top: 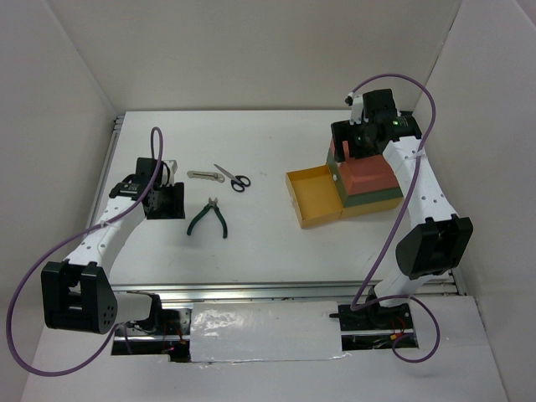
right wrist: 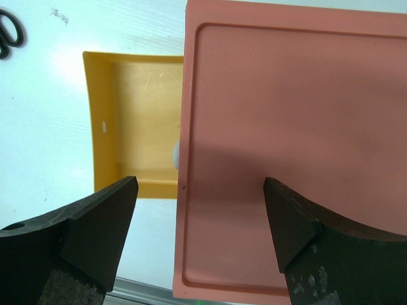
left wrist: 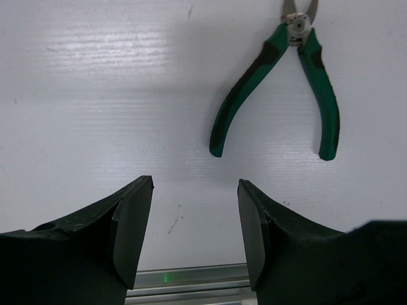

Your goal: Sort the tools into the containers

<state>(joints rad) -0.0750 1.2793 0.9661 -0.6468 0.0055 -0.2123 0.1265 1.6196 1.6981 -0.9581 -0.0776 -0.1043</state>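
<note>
The pliers with dark green handles lie on the table left of centre; they also show in the left wrist view. The black-handled scissors and the silver utility knife lie just behind them. My left gripper is open and empty, left of the pliers, its fingertips over bare table. The stack of containers stands at the right: red-orange top, green middle, and the yellow bottom drawer pulled out toward the left and empty. My right gripper is open above the stack's far left corner.
White walls close in the table on the left, back and right. An aluminium rail runs along the near edge, in front of the arm bases. The scissors' handle shows at the top left of the right wrist view.
</note>
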